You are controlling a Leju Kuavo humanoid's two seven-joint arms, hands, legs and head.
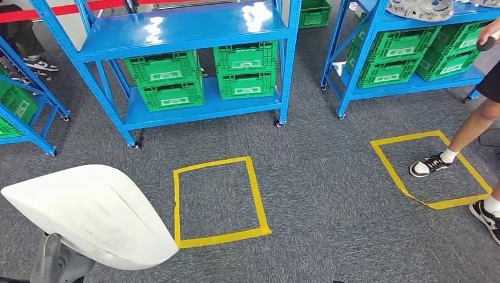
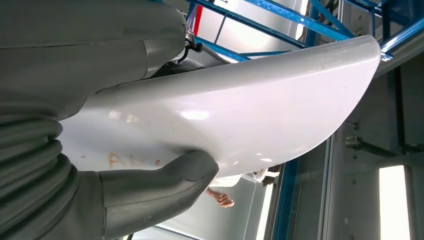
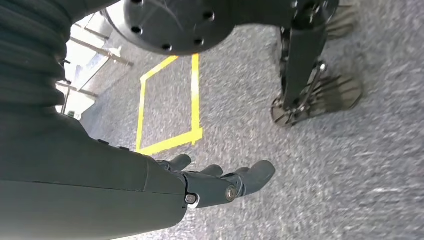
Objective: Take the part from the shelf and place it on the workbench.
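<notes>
The left hand (image 2: 150, 195) grips the white part (image 1: 88, 212); the right hand (image 3: 220, 185) hangs empty, fingers apart. The glossy shell could slip from this one-handed hold while walking.

White glossy part (image 1: 88, 212) (faint orange scrawl on its underside) in the grey left hand (image 2: 150, 192). Beyond it, the grey speckled carpet (image 1: 318, 194) carries a yellow tape square (image 1: 218, 201). Behind that square, blue shelves (image 1: 188, 35) hold green crates (image 1: 203, 73). Right hand (image 3: 220, 182) is dark grey.
</notes>
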